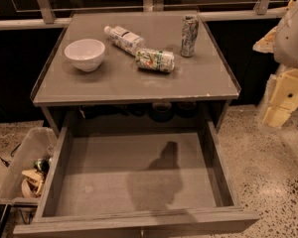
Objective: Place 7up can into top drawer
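End effector point(282, 102) hangs off the worktop's point(114, 83) right side, it's apart. 7up can point(155, 60) lies on its side mid-worktop, top drawer point(134, 182) open. Looks pre-grasp to me: next it needs a reach across to the can.

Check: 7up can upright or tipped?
Tipped: 7up can lies on its side on the cabinet top; gripper hangs right of it, apart.
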Controlling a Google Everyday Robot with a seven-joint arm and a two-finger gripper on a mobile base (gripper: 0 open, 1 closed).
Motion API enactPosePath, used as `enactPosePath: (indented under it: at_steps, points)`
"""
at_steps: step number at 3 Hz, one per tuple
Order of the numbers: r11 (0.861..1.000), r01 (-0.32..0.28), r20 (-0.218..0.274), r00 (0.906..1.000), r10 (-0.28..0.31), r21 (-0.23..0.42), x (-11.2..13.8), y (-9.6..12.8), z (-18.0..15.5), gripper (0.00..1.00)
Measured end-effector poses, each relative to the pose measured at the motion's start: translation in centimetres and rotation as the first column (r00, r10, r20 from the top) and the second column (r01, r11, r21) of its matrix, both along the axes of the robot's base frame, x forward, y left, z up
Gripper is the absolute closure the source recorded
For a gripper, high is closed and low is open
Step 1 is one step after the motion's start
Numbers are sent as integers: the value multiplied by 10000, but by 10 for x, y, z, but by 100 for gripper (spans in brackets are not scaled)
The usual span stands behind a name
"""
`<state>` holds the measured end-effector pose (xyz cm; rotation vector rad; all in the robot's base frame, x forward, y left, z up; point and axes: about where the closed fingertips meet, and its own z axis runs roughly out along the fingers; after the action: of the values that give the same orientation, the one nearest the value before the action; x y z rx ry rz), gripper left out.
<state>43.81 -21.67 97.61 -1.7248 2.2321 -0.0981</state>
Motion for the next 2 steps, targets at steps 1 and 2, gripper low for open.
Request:
enactPosePath:
  at_steps: [1,2]
  points:
    - [10000,0,1,10000,0,0,0,0,0,0]
    - [9993,-367,367,9987,366,40,13,8,1,0]
